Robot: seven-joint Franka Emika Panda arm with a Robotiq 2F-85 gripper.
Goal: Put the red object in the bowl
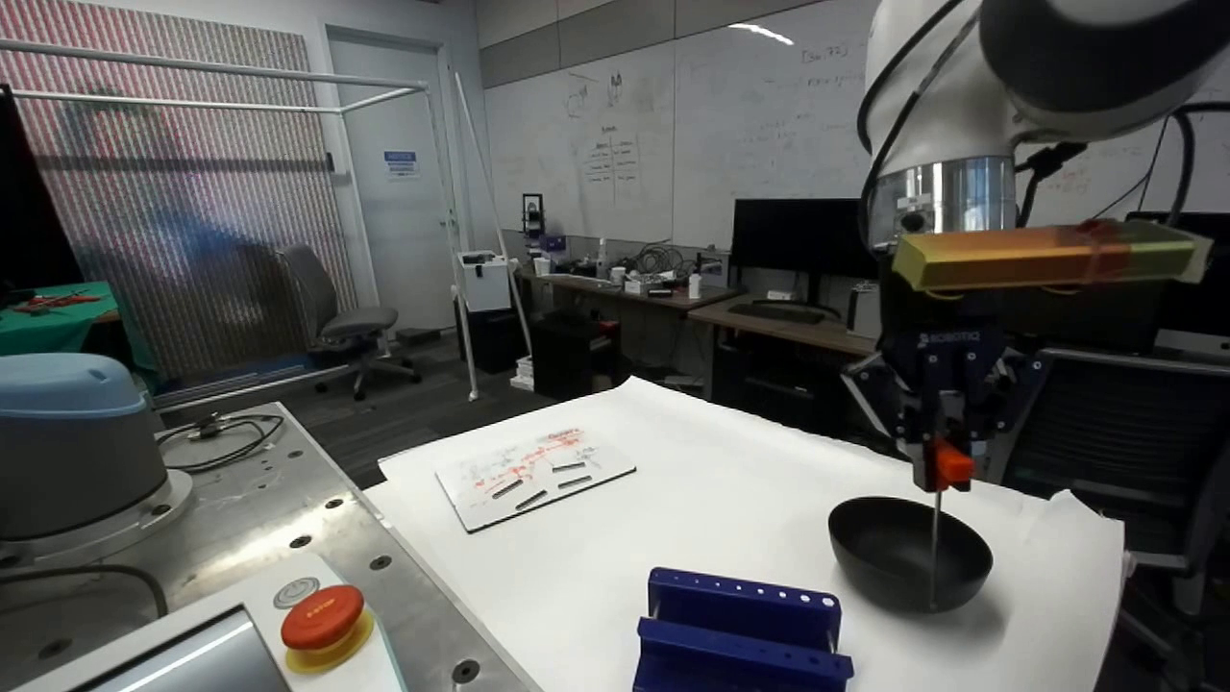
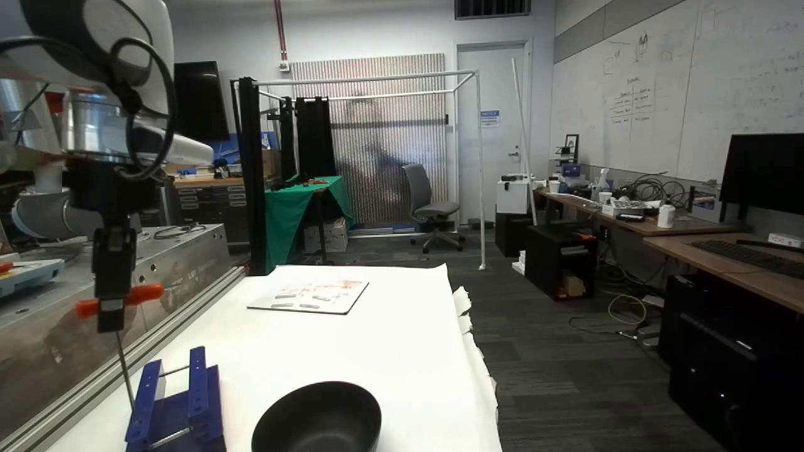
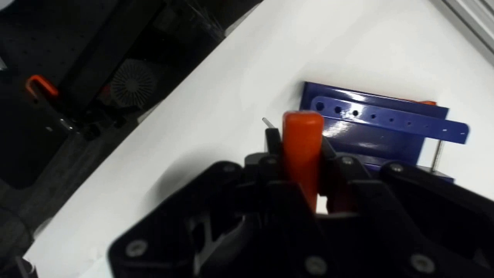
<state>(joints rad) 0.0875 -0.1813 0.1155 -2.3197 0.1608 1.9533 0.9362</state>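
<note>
The red object point(image 1: 952, 465) is a red-orange handle with a thin metal shaft point(image 1: 936, 538) pointing down. My gripper point(image 1: 930, 469) is shut on the handle and holds it above the table. In an exterior view the red handle point(image 2: 144, 293) sticks out on both sides of the fingers point(image 2: 112, 314). The wrist view shows the handle point(image 3: 303, 146) between the fingertips. The black bowl point(image 1: 865, 567) stands upright on the white table. One exterior view has the shaft overlapping the bowl; in an exterior view the bowl point(image 2: 317, 417) lies well right of the shaft. I cannot make out the bowl in the wrist view.
A dark blue ribbed box point(image 1: 740, 615) stands near the bowl; it also shows in the wrist view point(image 3: 374, 143), with a red-orange bit point(image 3: 427, 102) behind it. A small whiteboard point(image 1: 538, 481) with several dark pieces lies farther off. A red-orange button point(image 1: 323, 618) is on a controller.
</note>
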